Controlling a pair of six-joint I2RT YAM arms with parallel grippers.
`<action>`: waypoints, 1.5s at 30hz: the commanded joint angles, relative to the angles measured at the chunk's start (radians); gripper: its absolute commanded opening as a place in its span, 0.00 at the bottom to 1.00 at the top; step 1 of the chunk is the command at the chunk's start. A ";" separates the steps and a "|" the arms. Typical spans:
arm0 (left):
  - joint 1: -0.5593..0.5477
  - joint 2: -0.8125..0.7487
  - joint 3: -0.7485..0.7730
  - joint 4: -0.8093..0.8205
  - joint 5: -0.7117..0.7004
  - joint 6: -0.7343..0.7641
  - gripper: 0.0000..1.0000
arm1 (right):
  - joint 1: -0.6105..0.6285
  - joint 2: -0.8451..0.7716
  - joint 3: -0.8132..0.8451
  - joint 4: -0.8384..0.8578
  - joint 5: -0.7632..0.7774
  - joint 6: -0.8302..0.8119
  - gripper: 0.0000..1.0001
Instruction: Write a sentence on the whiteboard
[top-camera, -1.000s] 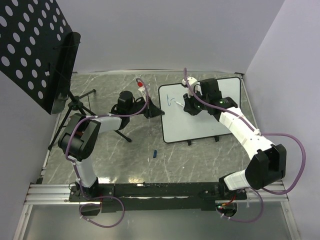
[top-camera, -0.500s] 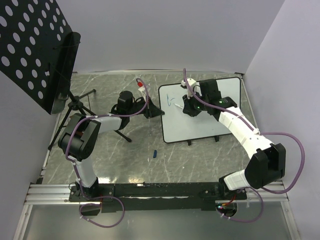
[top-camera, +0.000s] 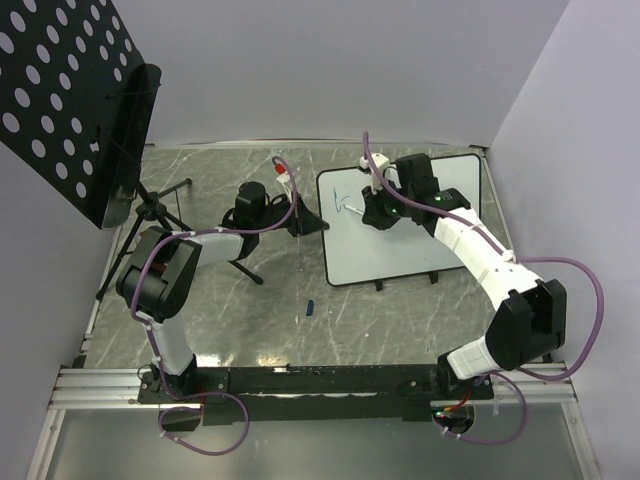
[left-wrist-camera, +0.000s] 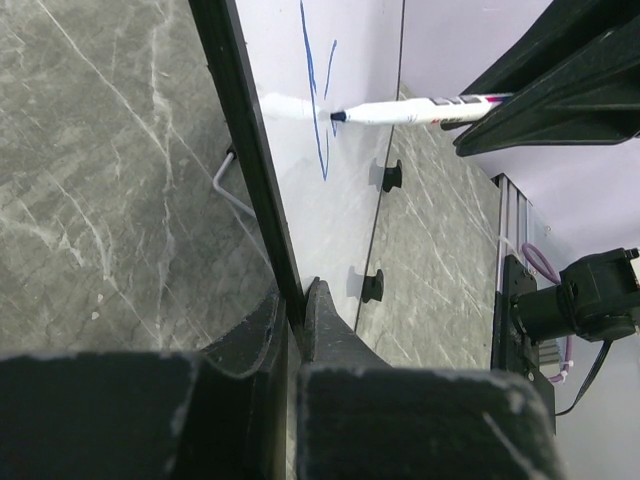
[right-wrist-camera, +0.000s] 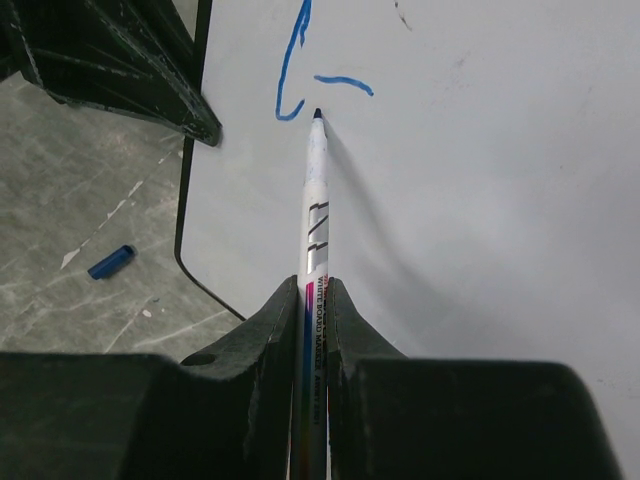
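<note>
The whiteboard (top-camera: 400, 250) is propped up on the table at right centre. Only the first blue strokes of the sentence (top-camera: 342, 204) show near its top left corner: a tall hooked line (right-wrist-camera: 288, 75) and a short dash (right-wrist-camera: 345, 84). My right gripper (top-camera: 372, 212) is shut on a white whiteboard marker (right-wrist-camera: 315, 215), whose tip (right-wrist-camera: 317, 114) sits at the board just right of the hooked line. My left gripper (top-camera: 308, 222) is shut on the board's black left rim (left-wrist-camera: 250, 170). The marker (left-wrist-camera: 400, 108) and the strokes (left-wrist-camera: 318, 120) also show in the left wrist view.
A blue marker cap (top-camera: 310, 306) lies on the grey marble table in front of the board; it also shows in the right wrist view (right-wrist-camera: 110, 261). A black perforated panel (top-camera: 60, 90) on a tripod stand (top-camera: 160, 212) fills the far left. Walls close off the back and right.
My right gripper has shifted the marker slightly left and up on the board, and the blue marks have grown a little. The left arm has not moved.
</note>
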 joint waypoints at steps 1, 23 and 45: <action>-0.005 -0.033 -0.007 0.053 -0.010 0.119 0.01 | 0.004 0.029 0.074 0.014 -0.004 0.010 0.00; -0.006 -0.027 -0.005 0.055 -0.012 0.119 0.01 | -0.022 -0.001 0.049 0.047 0.069 0.033 0.00; -0.006 -0.029 -0.002 0.052 -0.012 0.119 0.01 | -0.034 -0.038 -0.006 0.025 0.069 0.018 0.00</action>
